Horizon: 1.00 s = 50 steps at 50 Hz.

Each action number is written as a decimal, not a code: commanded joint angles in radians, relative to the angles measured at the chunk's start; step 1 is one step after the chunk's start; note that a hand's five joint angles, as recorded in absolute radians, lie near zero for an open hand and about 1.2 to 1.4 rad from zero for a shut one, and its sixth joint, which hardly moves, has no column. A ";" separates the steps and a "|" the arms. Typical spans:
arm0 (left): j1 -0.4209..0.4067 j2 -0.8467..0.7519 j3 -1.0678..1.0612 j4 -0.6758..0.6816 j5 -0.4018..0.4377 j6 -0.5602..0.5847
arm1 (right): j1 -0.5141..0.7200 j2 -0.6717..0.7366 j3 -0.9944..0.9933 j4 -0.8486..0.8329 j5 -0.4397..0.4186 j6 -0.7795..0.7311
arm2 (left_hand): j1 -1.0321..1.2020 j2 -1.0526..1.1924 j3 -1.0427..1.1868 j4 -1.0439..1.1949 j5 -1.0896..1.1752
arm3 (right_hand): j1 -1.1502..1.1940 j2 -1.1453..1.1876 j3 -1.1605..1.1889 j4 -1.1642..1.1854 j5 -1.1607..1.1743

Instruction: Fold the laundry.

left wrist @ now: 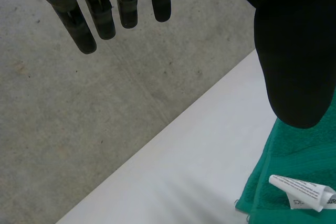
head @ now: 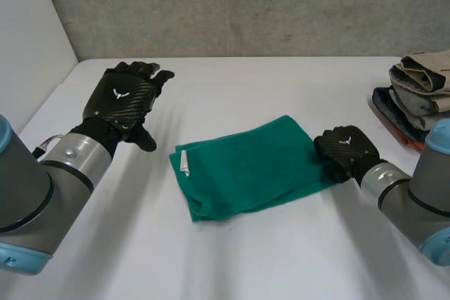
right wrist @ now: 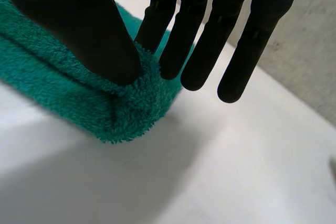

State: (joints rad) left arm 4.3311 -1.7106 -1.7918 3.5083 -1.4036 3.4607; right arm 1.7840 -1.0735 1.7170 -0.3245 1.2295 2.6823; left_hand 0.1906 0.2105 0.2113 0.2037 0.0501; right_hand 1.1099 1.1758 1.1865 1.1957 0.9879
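A green towel (head: 246,166), folded, lies in the middle of the white table (head: 246,265) with a white tag (head: 185,161) at its left edge. My right hand (head: 346,149) is at the towel's right edge. In the right wrist view its thumb (right wrist: 79,24) and nearest finger pinch a raised fold of the towel (right wrist: 63,87), while the other fingers stay straight. My left hand (head: 126,100) hovers over the table left of the towel, open with straight fingers (left wrist: 105,14). The towel's corner (left wrist: 299,156) and tag (left wrist: 302,192) lie beside its thumb.
A pile of folded clothes (head: 422,89) sits at the table's right edge, just behind my right arm. A grey concrete wall (head: 246,5) runs behind the table's far edge.
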 commanded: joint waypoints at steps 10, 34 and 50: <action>0.007 0.020 -0.008 0.000 -0.003 0.000 | 0.406 -0.049 -0.076 -0.116 -0.100 -0.280 | -0.015 -0.035 -0.036 -0.028 -0.049 | 0.286 0.220 0.210 0.201 0.234; -0.080 -0.001 0.101 -0.020 -0.023 -0.239 | 0.307 -0.122 -0.149 0.001 0.025 0.468 | -0.003 -0.023 -0.024 -0.017 -0.038 | -0.935 -1.001 -1.012 -1.021 -0.988; -0.320 -0.400 0.285 -0.359 -0.351 -0.302 | 0.311 0.302 -0.648 0.561 0.008 0.280 | -0.012 -0.032 -0.033 -0.025 -0.046 | -0.935 -1.001 -1.012 -1.021 -0.988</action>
State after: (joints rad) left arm 4.0644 -1.9790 -1.5464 3.2282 -1.6493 3.1547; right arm 2.0857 -0.9112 1.2021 0.1194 1.2456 3.0635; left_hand 0.1906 0.2105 0.2113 0.2037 0.0501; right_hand 0.2255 0.2098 0.2082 0.2090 0.0471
